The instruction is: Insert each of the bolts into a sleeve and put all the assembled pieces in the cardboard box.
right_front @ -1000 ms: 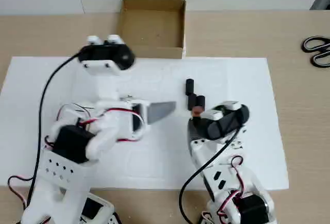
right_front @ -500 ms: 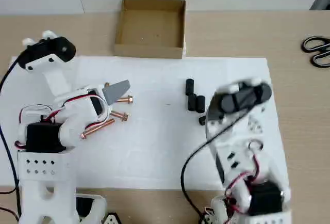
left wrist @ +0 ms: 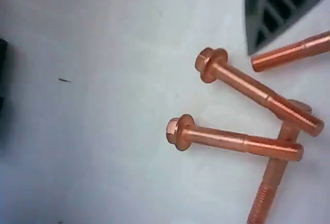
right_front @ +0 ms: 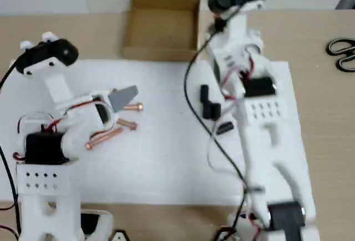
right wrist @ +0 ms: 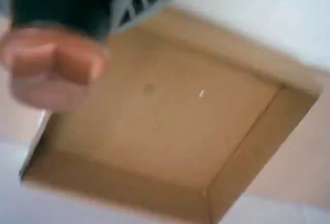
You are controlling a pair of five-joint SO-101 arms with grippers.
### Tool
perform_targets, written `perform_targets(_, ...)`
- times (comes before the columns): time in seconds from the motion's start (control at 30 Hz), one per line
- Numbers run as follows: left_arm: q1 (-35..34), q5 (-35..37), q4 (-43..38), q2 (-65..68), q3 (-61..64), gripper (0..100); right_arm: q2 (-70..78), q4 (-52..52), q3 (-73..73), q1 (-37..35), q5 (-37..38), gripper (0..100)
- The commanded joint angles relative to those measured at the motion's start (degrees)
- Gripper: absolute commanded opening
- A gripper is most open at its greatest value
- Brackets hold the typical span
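One assembled piece (right wrist: pixel 51 61), a bolt in its sleeve, is clamped in the right gripper (right wrist: pixel 103 12) over the cardboard box (right wrist: pixel 154 131), close to one wall. Let go here, it could clip the rim and bounce out. Loose bolts (right_front: pixel 128 124) lie toward the white sheet's (right_front: pixel 166 163) left edge beneath the left gripper (right_front: pixel 125 96); I cannot tell its grip.

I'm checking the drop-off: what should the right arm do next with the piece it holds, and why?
Probably ease the right gripper a little further over the cardboard box before releasing. In the right wrist view the assembled piece, a copper bolt head sticking out of a black sleeve, hangs above the box's bare floor but close to one wall.
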Motion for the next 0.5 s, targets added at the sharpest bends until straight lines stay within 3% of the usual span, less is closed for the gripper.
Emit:
perform_targets(0.0,-0.2,-0.1,0.0,-0.5,0.5,38,9.2,-11.7,-6.8,-2.0,0.3,0.4)
perform_targets(0.2,-0.2,-0.1,-1.7,-0.6,2.8,38,24.3,-27.6,-11.9,-5.8,0.4,0.4)
perform_targets(0.47,-0.2,-0.1,-1.4,-0.6,2.8,38,40.0,-29.7,-25.0,-5.6,0.4,0.8)
